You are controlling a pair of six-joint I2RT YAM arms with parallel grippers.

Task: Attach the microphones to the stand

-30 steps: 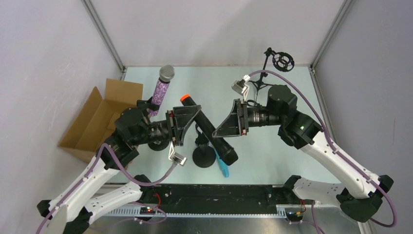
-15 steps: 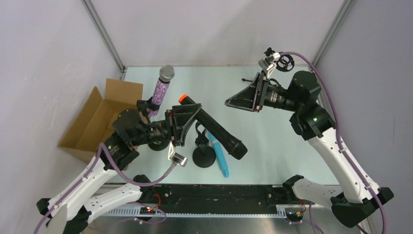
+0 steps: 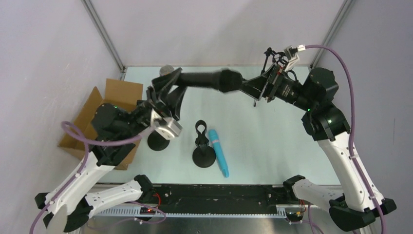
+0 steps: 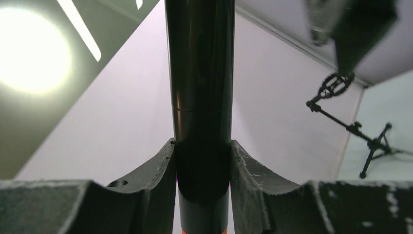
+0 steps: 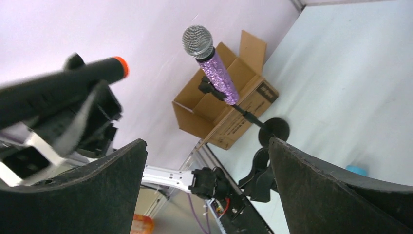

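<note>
Left claw (image 4: pixel 202 163) is pinching the black mic (image 4: pixel 200 73) near its orange end, with the barrel jutting out past the fingertips, up off the table. Right claw (image 5: pixel 207 151) is spread wide and empty, close by that mic's head. Purple mic (image 5: pixel 214 66) sits clipped on its stand (image 5: pixel 272 130), behind the left claw. Blue mic (image 3: pixel 218 152) lies flat below both claws, beside the bare stand (image 3: pixel 203 155).

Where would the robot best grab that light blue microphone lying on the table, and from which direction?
Probably around the middle of the light blue microphone, coming straight down from above, with the end effector closing across its width. It lies flat, a slim rod, and the round stand base crowds its left side.
</note>
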